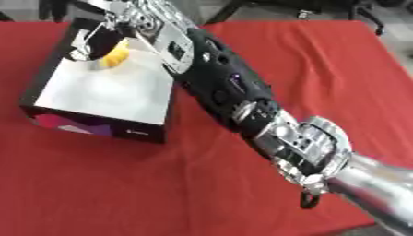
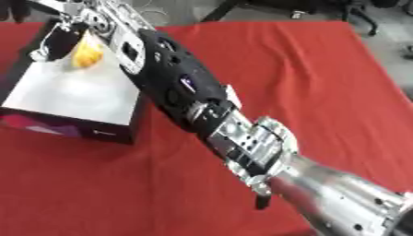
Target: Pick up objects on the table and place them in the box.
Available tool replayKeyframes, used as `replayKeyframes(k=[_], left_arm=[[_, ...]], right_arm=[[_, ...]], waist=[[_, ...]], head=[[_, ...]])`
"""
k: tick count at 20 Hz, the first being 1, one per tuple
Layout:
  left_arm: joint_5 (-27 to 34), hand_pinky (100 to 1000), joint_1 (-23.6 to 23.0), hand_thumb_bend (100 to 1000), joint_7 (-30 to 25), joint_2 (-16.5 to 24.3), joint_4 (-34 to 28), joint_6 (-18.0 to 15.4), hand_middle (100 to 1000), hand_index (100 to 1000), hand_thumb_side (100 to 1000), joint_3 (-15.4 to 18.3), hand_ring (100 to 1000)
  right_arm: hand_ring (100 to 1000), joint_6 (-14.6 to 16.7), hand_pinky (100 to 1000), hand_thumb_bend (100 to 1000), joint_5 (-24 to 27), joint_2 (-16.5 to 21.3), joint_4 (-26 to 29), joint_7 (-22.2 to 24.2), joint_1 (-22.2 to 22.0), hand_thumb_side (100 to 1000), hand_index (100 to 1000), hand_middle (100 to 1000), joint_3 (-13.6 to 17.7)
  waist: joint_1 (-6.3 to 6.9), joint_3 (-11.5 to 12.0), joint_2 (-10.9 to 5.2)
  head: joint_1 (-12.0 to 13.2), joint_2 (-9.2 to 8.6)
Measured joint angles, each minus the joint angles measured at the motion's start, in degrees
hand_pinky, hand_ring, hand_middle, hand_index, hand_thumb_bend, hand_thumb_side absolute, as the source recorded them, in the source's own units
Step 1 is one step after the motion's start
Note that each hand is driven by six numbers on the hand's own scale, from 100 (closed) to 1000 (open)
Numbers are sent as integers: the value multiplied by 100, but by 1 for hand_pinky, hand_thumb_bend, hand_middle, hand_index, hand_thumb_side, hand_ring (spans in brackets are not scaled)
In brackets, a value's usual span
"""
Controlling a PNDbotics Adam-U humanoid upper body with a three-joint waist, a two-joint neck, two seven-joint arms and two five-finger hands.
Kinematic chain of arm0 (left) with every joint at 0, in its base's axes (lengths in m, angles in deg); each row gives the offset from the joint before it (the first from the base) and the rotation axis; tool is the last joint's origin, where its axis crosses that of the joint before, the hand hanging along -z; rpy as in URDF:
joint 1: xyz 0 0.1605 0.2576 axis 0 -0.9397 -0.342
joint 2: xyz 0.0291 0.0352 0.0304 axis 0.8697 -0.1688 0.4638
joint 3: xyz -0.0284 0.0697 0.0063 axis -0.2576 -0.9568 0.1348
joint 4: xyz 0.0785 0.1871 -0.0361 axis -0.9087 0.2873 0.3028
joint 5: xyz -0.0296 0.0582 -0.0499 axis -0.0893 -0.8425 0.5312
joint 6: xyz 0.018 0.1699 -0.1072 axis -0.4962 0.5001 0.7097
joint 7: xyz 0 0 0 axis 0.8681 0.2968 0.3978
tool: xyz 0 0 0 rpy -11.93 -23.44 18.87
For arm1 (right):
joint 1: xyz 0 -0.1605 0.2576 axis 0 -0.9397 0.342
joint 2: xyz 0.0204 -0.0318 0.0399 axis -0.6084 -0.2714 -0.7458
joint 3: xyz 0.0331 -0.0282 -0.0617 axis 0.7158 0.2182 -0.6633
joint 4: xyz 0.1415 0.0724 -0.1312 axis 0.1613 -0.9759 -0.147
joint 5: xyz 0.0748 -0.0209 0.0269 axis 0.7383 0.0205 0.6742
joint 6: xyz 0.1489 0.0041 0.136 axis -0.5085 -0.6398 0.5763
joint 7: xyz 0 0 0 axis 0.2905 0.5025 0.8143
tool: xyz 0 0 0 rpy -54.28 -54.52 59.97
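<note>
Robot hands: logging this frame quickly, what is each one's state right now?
Right robot hand: over the box, by a yellow thing; grip cannot be told.
Left robot hand: not in view.

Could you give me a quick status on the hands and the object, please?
Right robot hand over the box, fingers round the yellow object. Left hand not in view. Nothing visible in the way.
</note>
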Motion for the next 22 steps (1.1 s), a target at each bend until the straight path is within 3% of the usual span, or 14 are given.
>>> replayKeyframes(k=[5, 9, 15, 20, 22], left_arm=[[-15, 831, -60, 737, 8, 0, 5, 18, 772, 802, 645, -1, 711], [-21, 831, -123, 738, 6, 0, 8, 30, 772, 801, 644, -1, 710], [-61, 831, -209, 739, -11, 0, 41, 48, 770, 800, 643, -31, 707], [-64, 831, -243, 742, -45, 12, 57, 82, 769, 799, 641, -71, 704], [-64, 831, -246, 742, -63, 13, 78, 97, 769, 798, 641, -90, 703]], right_arm=[[771, -293, 878, 271, 770, 542, 363, -61, 165, 100, 763, 642, 138], [804, -565, 895, 272, 1619, 1234, 823, -83, 227, 189, 790, 689, 199], [845, -907, 917, 376, 2506, 2229, 1558, -11, 58, 277, 833, 751, 170], [854, -1043, 912, 482, 2789, 2893, 1937, 143, -249, 327, 851, 783, 17], [857, -1006, 913, 484, 2866, 3207, 2133, 262, -467, 349, 857, 791, -76]], waist=[[0, -83, -3], [-2, -196, -7], [-2, -359, -8], [-3, -449, -8], [-3, -463, -8]], head=[[129, 62], [269, 112], [476, 163], [584, 164], [617, 164]])
